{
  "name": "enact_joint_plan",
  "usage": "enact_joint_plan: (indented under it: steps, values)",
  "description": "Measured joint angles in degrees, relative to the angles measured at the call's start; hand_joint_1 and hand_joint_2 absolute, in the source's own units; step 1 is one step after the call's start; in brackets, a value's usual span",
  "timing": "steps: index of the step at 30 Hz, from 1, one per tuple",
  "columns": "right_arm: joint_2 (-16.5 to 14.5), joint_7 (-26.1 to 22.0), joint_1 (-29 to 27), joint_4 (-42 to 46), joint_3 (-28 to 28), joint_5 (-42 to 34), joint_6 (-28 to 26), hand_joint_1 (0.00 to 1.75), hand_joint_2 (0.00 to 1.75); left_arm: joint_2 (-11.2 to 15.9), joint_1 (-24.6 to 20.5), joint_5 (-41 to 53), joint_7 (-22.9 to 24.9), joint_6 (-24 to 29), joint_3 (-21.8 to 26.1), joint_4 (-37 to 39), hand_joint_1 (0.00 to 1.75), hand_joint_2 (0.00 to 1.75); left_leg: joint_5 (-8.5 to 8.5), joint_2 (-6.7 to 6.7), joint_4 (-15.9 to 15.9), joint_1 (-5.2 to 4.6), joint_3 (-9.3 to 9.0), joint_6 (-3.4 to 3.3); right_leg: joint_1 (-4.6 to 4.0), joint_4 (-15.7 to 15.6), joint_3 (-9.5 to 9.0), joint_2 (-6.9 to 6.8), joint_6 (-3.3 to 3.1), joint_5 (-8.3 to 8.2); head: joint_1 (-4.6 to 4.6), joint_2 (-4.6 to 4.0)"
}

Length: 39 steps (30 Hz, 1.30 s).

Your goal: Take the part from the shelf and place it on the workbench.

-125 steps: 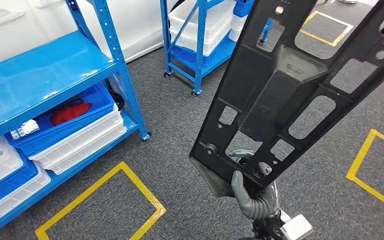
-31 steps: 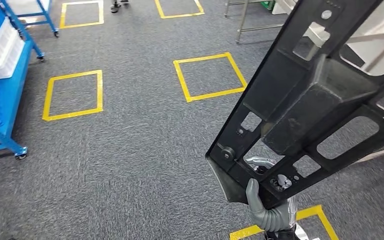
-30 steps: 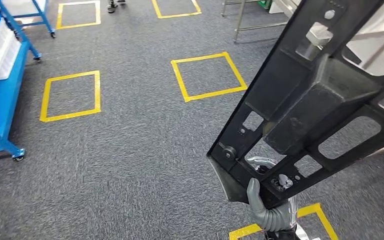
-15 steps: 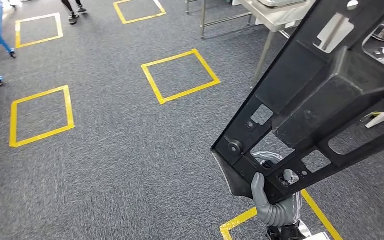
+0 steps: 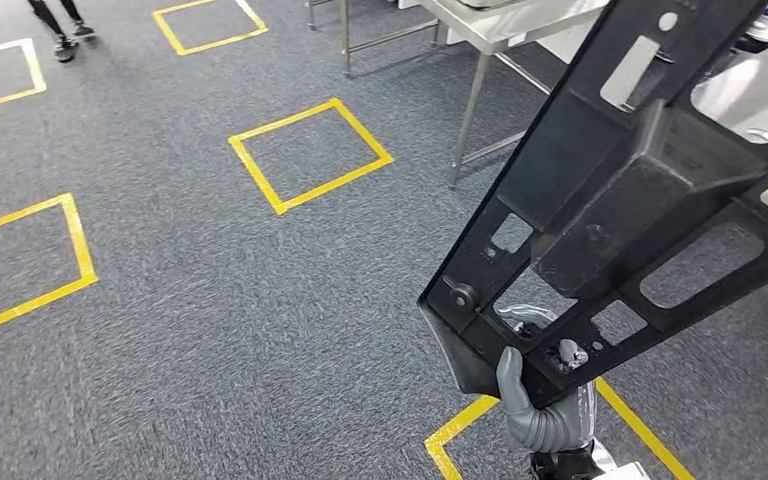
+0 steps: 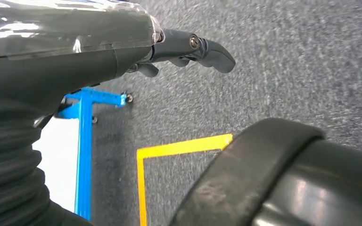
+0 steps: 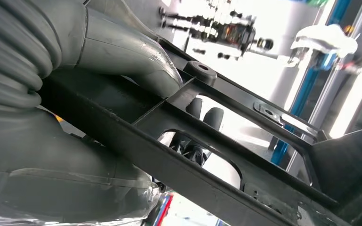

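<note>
The part [image 5: 620, 190] is a large black plastic frame with several cut-out windows. It rises from the bottom centre of the head view up to the top right. My right hand [image 5: 540, 410] grips its lower edge from below. In the right wrist view the grey thumb [image 7: 122, 52] lies over a rib of the part [image 7: 207, 160], and the dark fingers [image 7: 202, 122] reach through an opening. The steel workbench [image 5: 500, 20] stands at the top right, partly hidden behind the part. My left hand [image 6: 169, 47] hangs over the carpet and holds nothing.
Grey carpet carries yellow taped squares [image 5: 310, 150], one of them right in front of my right hand [image 5: 460, 430]. A workbench leg [image 5: 470, 110] stands beside the middle square. A person's feet [image 5: 65, 30] are at the far top left. A blue shelf foot [image 6: 99, 99] is off to my left.
The camera has turned: the blue shelf has left the head view, and the workbench has come further in at the top right. The part stays in my right hand's grip.
</note>
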<state>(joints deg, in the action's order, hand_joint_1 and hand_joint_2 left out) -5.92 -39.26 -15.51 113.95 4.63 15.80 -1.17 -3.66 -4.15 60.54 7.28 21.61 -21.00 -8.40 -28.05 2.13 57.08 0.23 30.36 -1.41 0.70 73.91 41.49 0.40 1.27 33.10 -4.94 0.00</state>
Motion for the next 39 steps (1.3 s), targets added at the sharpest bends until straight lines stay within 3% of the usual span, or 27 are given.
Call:
enact_joint_plan:
  steps: [2,3,5,6,8,9,11,13,14,15,16,17,19,21,22,23,24,26,28,30,31,32,34,36,39]
  values:
    - [0.00,0.00,0.27,-0.44,0.00,-0.28,-0.02,1.75,1.75,-0.01,-0.30,0.00,-0.72,0.34,0.00,-0.02,0.00,1.75,-0.21,1.24,0.01,-0.06,-0.21,0.19,0.00,-5.11,-2.78,-1.21,-0.17,-3.25,0.00,0.00]
    - [0.00,0.00,0.56,-0.62,0.00,-0.39,-0.01,1.75,1.75,-0.01,-0.53,0.00,-1.08,0.56,0.00,-0.03,0.00,1.75,-0.34,1.78,0.01,-0.13,-0.37,0.35,-0.19,-9.10,-4.89,-2.77,-0.38,-4.75,0.00,0.00]
    - [0.00,-0.02,1.31,-0.93,0.00,-0.56,0.03,1.75,1.75,-0.01,-1.00,0.00,-1.58,1.00,0.01,-0.05,0.00,1.75,-0.68,2.81,0.09,-0.44,-0.65,0.85,-0.76,-14.40,-7.54,-5.06,-1.01,-6.14,-0.01,0.00]
    - [0.00,-0.03,1.59,-1.09,0.00,-0.66,0.05,1.75,1.75,0.00,-1.20,0.00,-1.74,1.19,0.01,-0.05,0.00,1.75,-0.83,3.40,0.10,-0.56,-0.77,1.10,-1.04,-15.19,-7.79,-5.33,-1.28,-6.04,-0.01,0.00]
    - [-0.01,-0.04,1.80,-1.42,0.00,-0.85,0.06,1.75,1.75,0.01,-1.60,0.00,-1.95,1.40,0.01,-0.07,0.00,1.75,-1.13,4.62,0.05,-0.63,-0.98,1.65,-1.07,-15.48,-7.69,-3.93,-1.84,-6.23,-0.02,0.00]
    - [-0.01,-0.06,1.79,-1.56,0.00,-0.94,0.05,1.75,1.75,0.03,-1.81,0.00,-1.99,1.45,0.00,-0.07,0.00,1.75,-1.55,4.28,0.39,-0.53,-1.01,1.97,-0.94,-15.72,-7.77,-3.23,-2.13,-6.38,-0.02,0.00]
    - [-0.05,-0.17,1.88,-1.75,0.00,-1.12,-0.04,1.75,1.75,0.08,-2.06,0.00,-1.75,1.45,0.00,-0.08,0.00,1.75,-3.91,1.65,3.99,-0.26,0.38,2.54,-0.55,-16.16,-7.97,-1.98,-2.78,-6.68,-0.02,0.00]
    - [-0.11,-0.39,1.96,-1.92,0.00,-1.30,-0.33,1.75,1.75,0.14,-1.94,0.00,-1.15,1.18,0.00,-0.07,0.00,1.75,-7.56,-1.02,11.71,-0.04,3.96,2.86,-0.52,-16.19,-7.97,-0.68,-3.14,-6.72,-0.02,0.00]
    - [-0.15,-0.49,1.94,-1.99,0.00,-1.36,-0.54,1.75,1.75,0.17,-1.79,0.00,-0.83,0.99,-0.01,-0.07,0.00,1.75,-8.65,-1.41,15.13,0.00,5.70,2.98,-0.53,-16.16,-7.99,0.11,-3.19,-6.72,-0.02,0.00]
    - [-0.17,-0.53,1.93,-2.05,0.00,-1.39,-0.75,1.75,1.75,0.21,-1.55,0.00,-0.53,0.79,-0.01,-0.06,0.00,1.75,-8.68,-1.56,16.90,0.01,6.72,3.05,-0.52,-16.12,-8.03,0.97,-3.20,-6.71,-0.02,0.00]
    - [-0.20,-0.52,1.91,-2.09,0.00,-1.40,-0.94,1.75,1.75,0.25,-1.28,0.00,-0.32,0.64,-0.02,-0.06,0.00,1.75,-7.48,-1.66,16.35,0.06,6.69,3.07,-0.51,-16.03,-8.10,1.86,-3.17,-6.69,-0.02,0.00]
    - [-0.25,-0.49,1.88,-2.12,0.00,-1.39,-1.06,1.75,1.75,0.29,-1.07,0.00,-0.16,0.53,-0.02,-0.06,0.00,1.75,-5.35,-2.03,13.57,0.15,5.64,3.05,-0.48,-15.90,-8.18,2.72,-3.08,-6.64,-0.02,0.00]
    - [-0.40,-0.41,1.87,-2.15,0.00,-1.36,-1.20,1.75,1.75,0.43,-0.73,0.00,-0.03,0.42,-0.02,-0.06,0.00,1.75,-1.36,-4.48,5.88,0.47,2.61,2.89,-0.48,-15.38,-8.01,4.22,-2.71,-6.42,-0.02,0.00]
    - [-0.51,-0.35,1.85,-2.18,0.00,-1.32,-1.33,1.75,1.75,0.52,-0.61,0.00,-0.03,0.41,-0.02,-0.06,0.00,1.75,-0.27,-6.45,1.82,0.60,1.11,2.44,-0.46,-14.93,-7.48,5.41,-2.07,-6.39,-0.02,0.00]
    - [-0.51,-0.31,1.83,-2.23,0.00,-1.36,-1.37,1.75,1.75,0.54,-0.60,0.00,-0.09,0.44,-0.02,-0.06,0.00,1.75,-0.45,-6.37,1.42,0.53,0.95,2.13,-0.43,-14.88,-7.24,5.99,-1.69,-6.50,-0.02,0.00]
    - [-0.51,-0.26,1.80,-2.32,0.00,-1.42,-1.38,1.75,1.75,0.55,-0.61,-0.02,-0.18,0.50,-0.02,-0.06,0.00,1.75,-0.32,-5.82,1.28,0.53,0.91,1.74,-0.36,-14.96,-7.05,6.52,-1.30,-6.65,-0.02,0.00]
    - [-0.50,-0.20,1.77,-2.44,-0.01,-1.50,-1.36,1.75,1.75,0.58,-0.62,-0.05,-0.27,0.57,-0.01,-0.06,0.00,1.75,-0.13,-5.20,1.00,0.55,0.81,1.36,-0.32,-14.82,-6.89,6.22,-0.99,-6.56,-0.02,0.00]
    - [-0.50,-0.07,1.93,-2.72,-0.02,-1.62,-1.18,1.75,1.75,0.64,-0.55,-0.11,-0.51,0.79,-0.01,-0.06,0.00,1.75,0.26,-3.89,0.45,0.65,0.66,0.62,-0.40,-12.26,-5.61,3.69,-0.41,-4.82,-0.02,0.00]
    - [-0.50,0.09,2.18,-3.04,-0.02,-1.64,-0.91,1.75,1.75,0.67,-0.42,-0.13,-0.79,0.99,-0.02,-0.06,0.00,1.75,0.30,-2.51,0.33,0.53,0.70,0.26,-0.30,-5.51,-2.43,0.84,0.08,-1.27,-0.02,0.00]
    - [-0.50,0.39,2.26,-3.39,-0.02,-1.64,-0.73,1.75,1.75,0.68,-0.31,-0.13,-1.14,1.12,-0.02,-0.06,0.00,1.75,0.17,-1.03,0.35,0.44,0.69,0.20,-0.02,0.04,0.22,0.11,0.45,0.45,-0.01,0.00]
    - [-0.50,0.57,2.25,-3.50,-0.02,-1.64,-0.65,1.75,1.75,0.68,-0.32,-0.13,-1.32,1.17,-0.02,-0.06,0.00,1.75,0.07,-0.36,0.37,0.42,0.64,0.24,0.08,-0.01,0.18,-0.07,0.55,-0.23,-0.01,0.00]
    - [-0.50,0.78,2.25,-3.57,-0.02,-1.64,-0.49,1.75,1.75,0.66,-0.36,-0.13,-1.46,1.25,-0.02,-0.06,0.00,1.75,-0.05,0.29,0.37,0.42,0.51,0.34,0.14,-2.35,-1.06,-0.45,0.57,-1.85,-0.01,0.00]
    - [-0.50,1.14,2.30,-3.60,-0.02,-1.57,0.07,1.75,1.75,0.61,-0.43,-0.13,-1.70,1.43,-0.02,-0.07,0.00,1.75,-0.40,1.41,0.41,0.25,0.10,0.77,-0.15,-10.19,-5.22,-2.75,0.27,-5.20,-0.01,0.00]
    - [-0.50,1.39,2.37,-3.57,-0.02,-1.34,0.65,1.75,1.75,0.61,-0.41,-0.13,-1.92,1.60,-0.01,-0.07,0.00,1.75,-0.78,2.41,0.46,-0.04,-0.25,1.33,-0.66,-14.80,-7.50,-4.36,-0.42,-6.33,-0.02,0.00]
    - [-0.46,1.54,2.02,-3.42,-0.02,-0.67,1.19,1.75,1.75,0.61,-0.36,-0.13,-2.08,1.60,-0.01,-0.07,0.00,1.75,-1.32,3.57,0.46,-0.09,-0.78,2.18,-0.78,-15.42,-7.56,-2.90,-1.42,-6.26,-0.02,0.00]
